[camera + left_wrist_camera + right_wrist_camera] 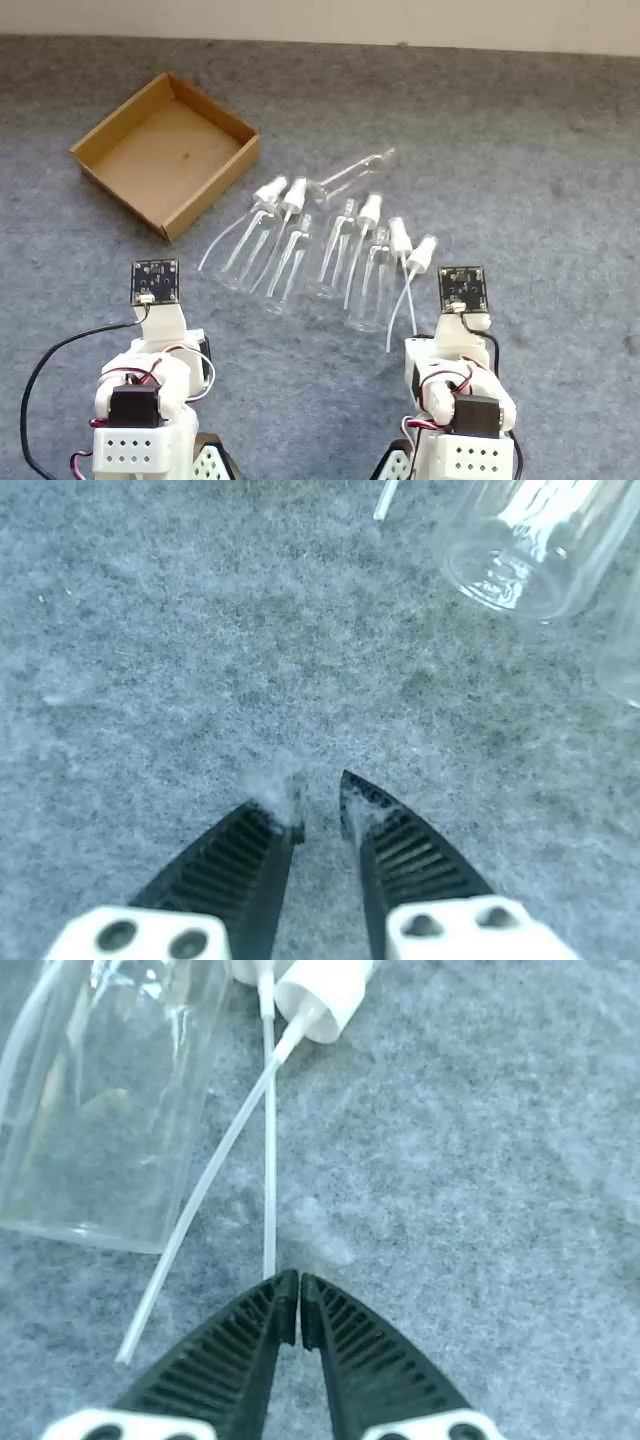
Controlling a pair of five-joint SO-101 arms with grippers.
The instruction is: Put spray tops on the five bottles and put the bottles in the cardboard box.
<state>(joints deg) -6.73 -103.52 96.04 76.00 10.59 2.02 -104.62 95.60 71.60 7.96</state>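
Overall, high view: the cardboard box (165, 150) sits at the far left of the grey felt surface (560, 150). 5 clear bottles (290, 260) lie on their sides in a cluster at the centre, close beside the box. 5 white spray tops (370, 208) lie among them, dip tubes trailing. Both arms stand at the near edge, short of the cluster.

Left wrist view: the left end effector (318, 800) rests low over the surface, fingers parted by a narrow gap, grasping nothing. The round base of a clear bottle (520, 555) lies ahead of it and to one side, not touching.

Right wrist view: the right end effector (299, 1290) is clenched, tips together, nothing between them. A spray top (330, 990) lies ahead beside a bottle (110, 1100). 2 dip tubes run back toward the fingertips; the straighter dip tube (268, 1140) ends just beside them.
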